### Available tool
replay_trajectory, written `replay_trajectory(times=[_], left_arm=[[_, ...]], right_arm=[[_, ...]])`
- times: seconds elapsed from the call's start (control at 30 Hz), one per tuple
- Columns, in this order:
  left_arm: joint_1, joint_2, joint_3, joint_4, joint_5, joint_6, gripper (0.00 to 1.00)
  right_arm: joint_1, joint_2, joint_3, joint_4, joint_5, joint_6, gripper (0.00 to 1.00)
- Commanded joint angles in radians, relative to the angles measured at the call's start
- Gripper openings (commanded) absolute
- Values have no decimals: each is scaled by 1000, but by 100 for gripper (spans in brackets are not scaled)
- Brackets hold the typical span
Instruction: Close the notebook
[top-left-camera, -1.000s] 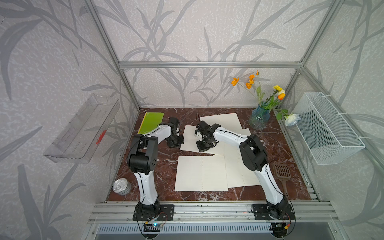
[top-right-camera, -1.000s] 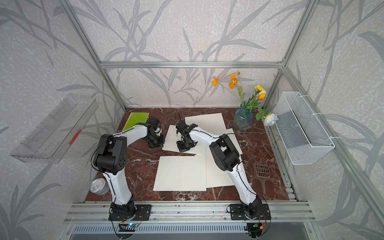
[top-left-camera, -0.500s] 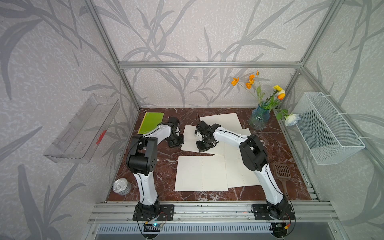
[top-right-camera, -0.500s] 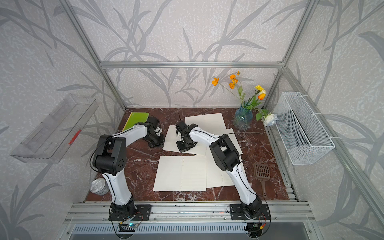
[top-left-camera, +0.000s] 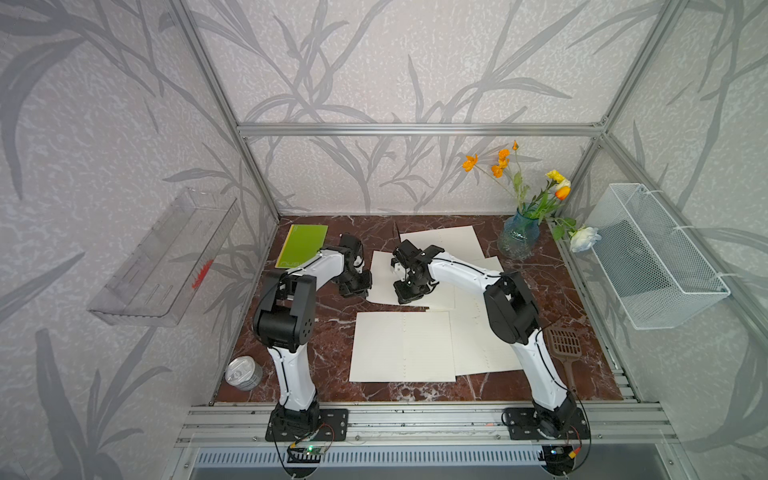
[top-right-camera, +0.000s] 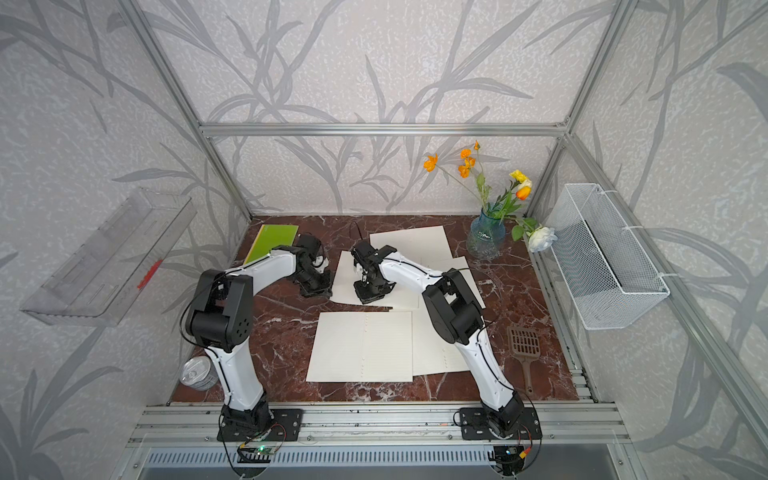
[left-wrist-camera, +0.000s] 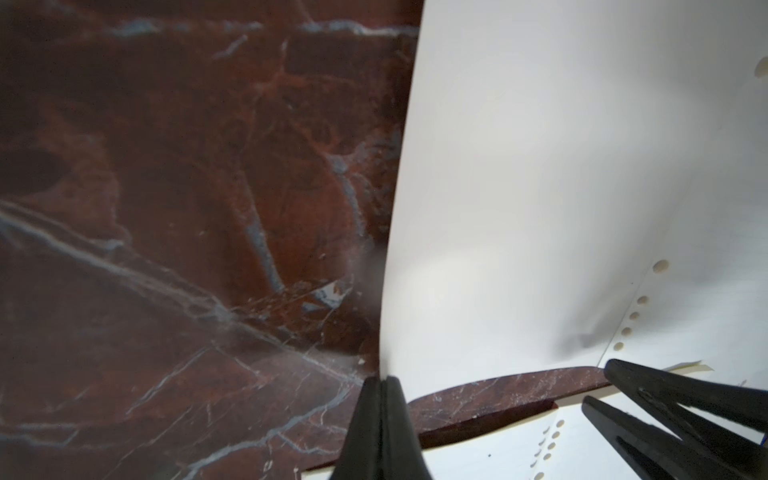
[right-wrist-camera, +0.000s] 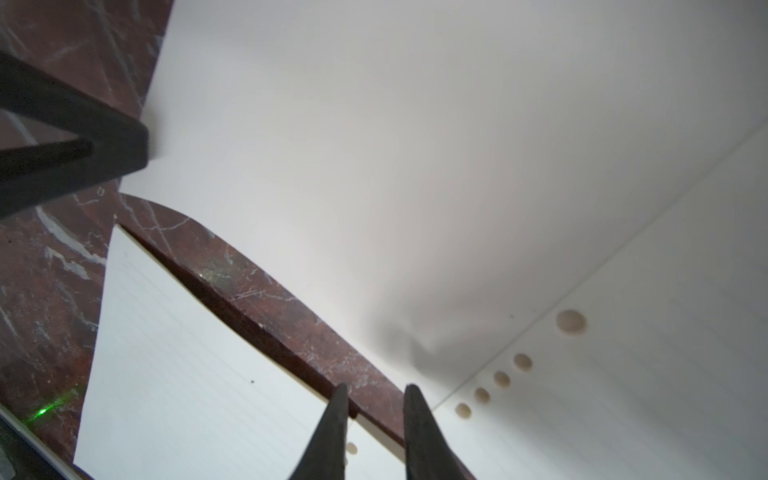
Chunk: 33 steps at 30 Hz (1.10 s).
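Note:
The notebook (top-left-camera: 380, 270) lies open on the marble table, white pages with a row of punched holes (left-wrist-camera: 631, 318) down its fold. My left gripper (left-wrist-camera: 381, 380) is shut on the outer edge of the left page (left-wrist-camera: 519, 187), which arches up off the table. In both top views it sits at the sheet's left side (top-right-camera: 318, 291). My right gripper (right-wrist-camera: 374, 388) hovers near the fold at the notebook's front edge (top-left-camera: 405, 296), jaws slightly apart with nothing between them. The curved page (right-wrist-camera: 374, 145) fills the right wrist view.
Another open white spread (top-left-camera: 403, 345) lies in front, overlapping more sheets (top-left-camera: 482, 332); one sheet (top-left-camera: 440, 243) lies behind. A green closed book (top-left-camera: 302, 245) is at back left, a flower vase (top-left-camera: 517, 237) at back right, a brown scoop (top-left-camera: 565, 347) at right, a tin can (top-left-camera: 243, 372) at front left.
The right gripper's jaws have parted a little. Both arms stay about where they were, and the left gripper still pinches the page edge.

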Motion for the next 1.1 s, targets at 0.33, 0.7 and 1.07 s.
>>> replay_trajectory(times=[0.33,0.7,1.07], left_arm=[[-4,-89,-11,-14,59,5,0],[-5,-139,-4,5,112,-3,0],[-11,-152,-1,5,136,-1,0]], right_arm=[[-138,-150,-145,18,36,18,28],[-275,-180,-246,31,58,11,34],[-309,-168,-285,51,63,11,36]])
